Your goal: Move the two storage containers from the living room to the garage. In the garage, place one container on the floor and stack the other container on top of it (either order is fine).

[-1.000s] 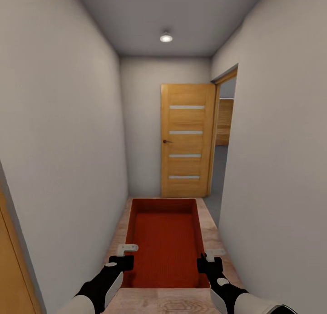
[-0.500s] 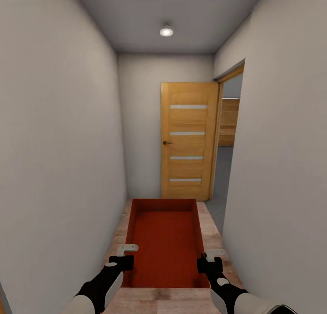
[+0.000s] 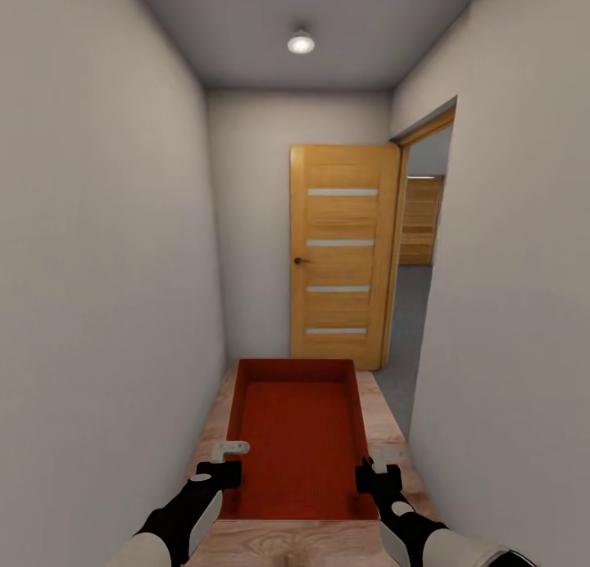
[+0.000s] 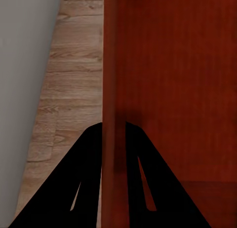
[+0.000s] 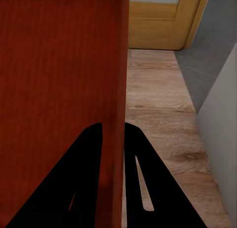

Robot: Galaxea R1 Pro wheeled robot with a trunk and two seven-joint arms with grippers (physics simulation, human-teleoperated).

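One orange-red storage container [image 3: 297, 436] hangs lengthwise in front of me above the light wood-plank hallway floor, its open top showing an empty inside. My left gripper [image 3: 226, 474] is shut on its left wall [image 4: 111, 80], one finger on each side of the thin wall. My right gripper [image 3: 366, 475] is shut the same way on the right wall [image 5: 119, 65]. Through the open doorway at the far right I see the garage's dark grey floor [image 3: 403, 329] and wooden plank doors [image 3: 420, 223] beyond it. The living room is out of view.
I am in a narrow corridor with pale walls close on both sides [image 3: 106, 305]. A wooden door [image 3: 340, 256] with glass strips stands swung open against the end wall, next to the doorway. A round ceiling lamp [image 3: 301, 43] is overhead.
The whole view has shifted forward along the corridor, so the door and doorway look nearer and larger. Both grippers hold the container just as before.
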